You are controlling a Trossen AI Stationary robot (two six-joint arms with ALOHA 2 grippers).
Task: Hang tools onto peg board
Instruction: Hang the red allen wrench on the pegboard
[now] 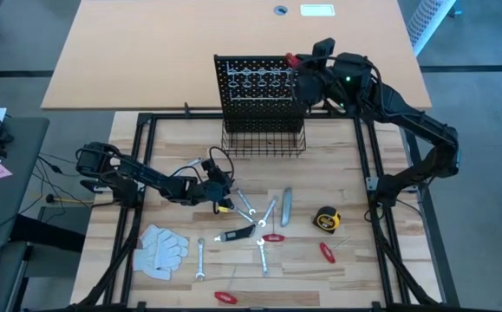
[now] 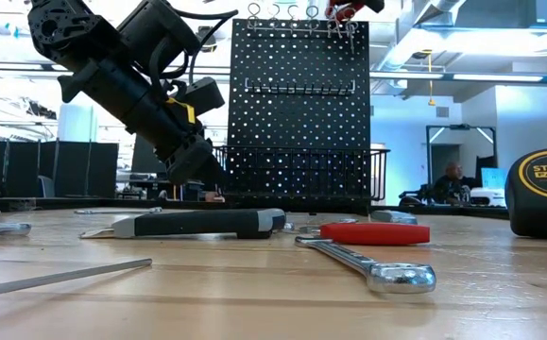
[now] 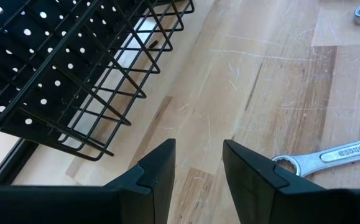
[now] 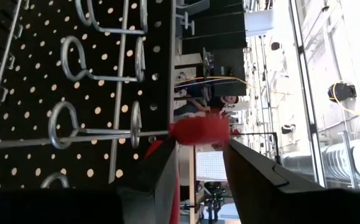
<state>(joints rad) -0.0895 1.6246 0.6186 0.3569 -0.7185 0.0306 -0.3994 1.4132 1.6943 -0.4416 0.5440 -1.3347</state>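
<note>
A silver wrench (image 2: 372,267) lies nearest the low camera, with a red-handled tool (image 2: 375,232) just behind it and the tape measure (image 2: 544,193) at 3 o'clock. The right gripper (image 1: 307,61) is at the top right corner of the peg board (image 1: 255,91); a red-handled plier (image 4: 195,132) hangs there on a ring hook, between its parted fingers, and whether they touch it I cannot tell. The left gripper (image 1: 222,190) hovers low over bare wood, half open and empty, with a wrench (image 3: 329,157) just beside it and the wire basket (image 3: 105,93) near. Other tools lie scattered at 5 o'clock from it.
</note>
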